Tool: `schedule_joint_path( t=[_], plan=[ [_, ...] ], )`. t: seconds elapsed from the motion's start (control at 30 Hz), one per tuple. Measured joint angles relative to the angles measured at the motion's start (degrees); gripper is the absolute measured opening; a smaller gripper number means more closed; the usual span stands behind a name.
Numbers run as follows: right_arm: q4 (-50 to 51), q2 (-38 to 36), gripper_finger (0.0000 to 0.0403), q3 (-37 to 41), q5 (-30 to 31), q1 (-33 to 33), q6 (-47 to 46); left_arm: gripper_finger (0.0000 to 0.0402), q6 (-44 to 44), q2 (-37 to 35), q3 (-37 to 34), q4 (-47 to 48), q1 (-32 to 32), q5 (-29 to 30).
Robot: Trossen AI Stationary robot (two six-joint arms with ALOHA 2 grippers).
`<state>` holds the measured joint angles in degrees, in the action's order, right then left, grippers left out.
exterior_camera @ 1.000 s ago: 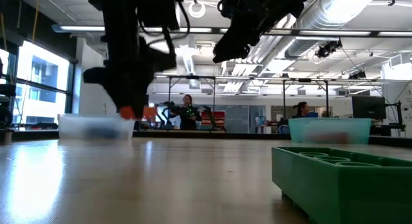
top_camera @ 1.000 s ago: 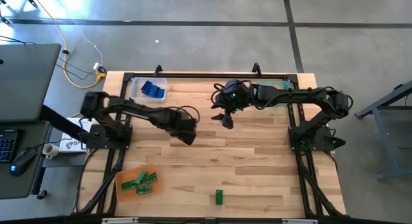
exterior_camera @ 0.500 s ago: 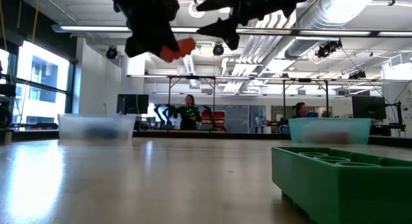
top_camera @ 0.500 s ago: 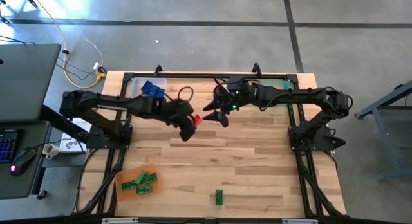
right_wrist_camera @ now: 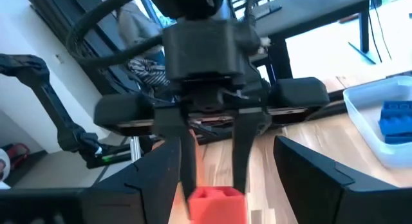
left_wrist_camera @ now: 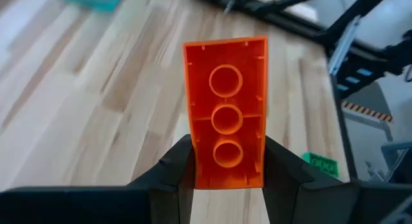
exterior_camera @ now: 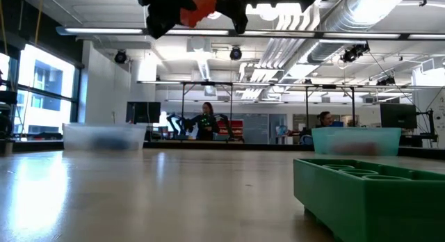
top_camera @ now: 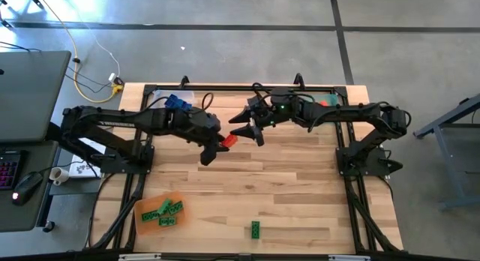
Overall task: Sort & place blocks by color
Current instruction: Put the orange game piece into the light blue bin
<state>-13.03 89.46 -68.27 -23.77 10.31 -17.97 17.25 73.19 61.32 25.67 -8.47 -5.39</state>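
Above mid-table, left gripper (top_camera: 223, 141) jaws clamp one orange block (left_wrist_camera: 226, 129); right gripper (top_camera: 241, 126) jaws gape.

My left arm reaches across toward table centre, raised well above the surface. My left gripper (top_camera: 219, 143) is clamped on a red-orange block (left_wrist_camera: 226, 130), fingers (left_wrist_camera: 174, 166) against its sides. My right arm extends inward, facing it. My right gripper (top_camera: 246, 128) is spread wide, just beside the block.

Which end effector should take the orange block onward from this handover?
Right, probably. The left end effector holds the orange block mid-air, while the right end effector is open, facing it, fingers just short of the block. The right arm also sits nearer the tray on its side.
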Motion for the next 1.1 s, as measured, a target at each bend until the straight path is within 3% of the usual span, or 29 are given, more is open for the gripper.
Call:
schedule_joint_path(
  t=[1.1],
  plan=[
    [-1.81,-0.27,0.0236,-0.09,2.8,-2.57,-1.26,0.0107,-4.4,-2.97,0.0,-11.83,-1.72,1.61]
  ],
)
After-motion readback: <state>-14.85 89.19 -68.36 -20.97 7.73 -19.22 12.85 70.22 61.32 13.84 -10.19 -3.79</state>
